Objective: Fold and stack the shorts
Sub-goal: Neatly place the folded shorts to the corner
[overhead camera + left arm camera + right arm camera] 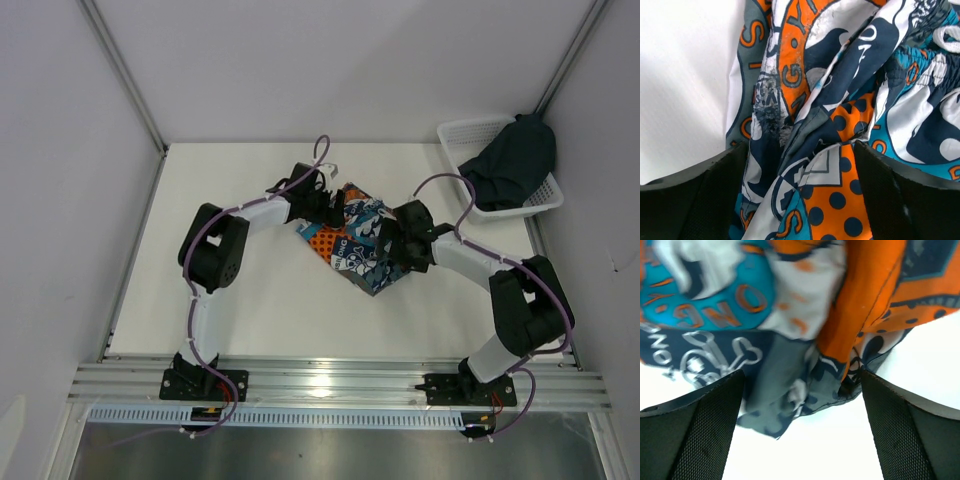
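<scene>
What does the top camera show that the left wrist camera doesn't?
Only the top view: the white mesh basket in the far right corner holding the dark shorts, plus the right gripper. Only the left wrist view: a white drawstring and the gathered waistband. Both: the printed shorts, with the left gripper open at the fabric.

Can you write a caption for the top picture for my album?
Left gripper and right gripper, both open, flank the printed shorts; the dark shorts sit in the white basket.
</scene>
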